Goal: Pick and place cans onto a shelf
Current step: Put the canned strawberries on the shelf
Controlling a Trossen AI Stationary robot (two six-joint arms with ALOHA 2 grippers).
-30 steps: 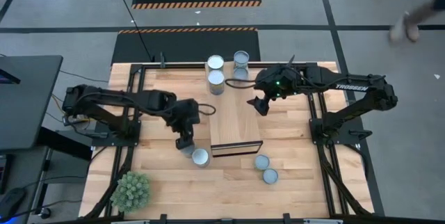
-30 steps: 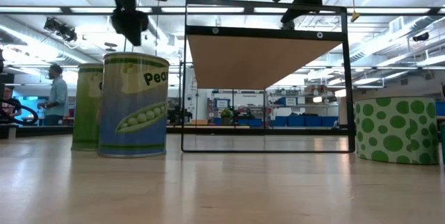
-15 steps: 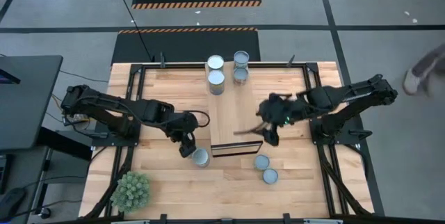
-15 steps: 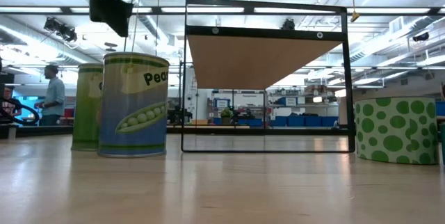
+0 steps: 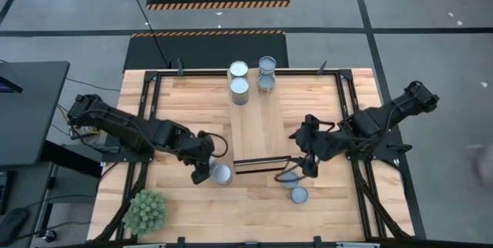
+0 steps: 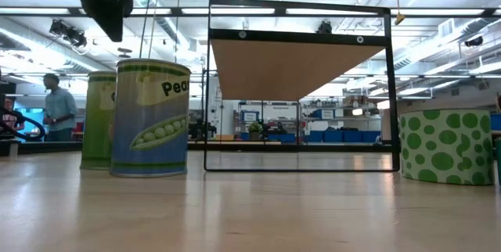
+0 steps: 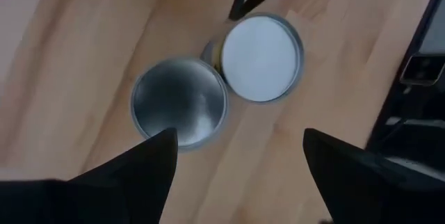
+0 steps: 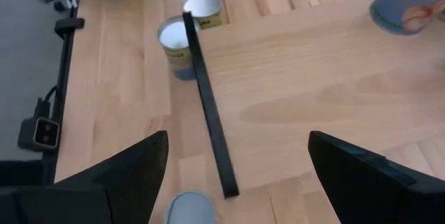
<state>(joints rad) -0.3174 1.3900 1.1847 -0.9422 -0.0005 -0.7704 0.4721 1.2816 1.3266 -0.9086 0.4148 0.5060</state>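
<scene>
Fingers of the left gripper (image 7: 236, 168) and right gripper (image 8: 236, 172) are spread, nothing held. The shelf (image 5: 260, 129), pale wood, is dark-edged. Cans (image 5: 221, 174) stand beside its open end, others on top at its far end; judged rigid, smooth, light, best taken across the sides.

— What is the table (image 5: 177, 102) made of?
— Pale wood planks, smooth with a faint sheen. The shelf (image 5: 260, 129) is lighter wood in a thin black frame.
— And the cans (image 7: 179, 102)?
— Dull silvery metal tops; glossy printed paper labels wrap their sides. The fingers (image 7: 122, 182) look matt black.
</scene>
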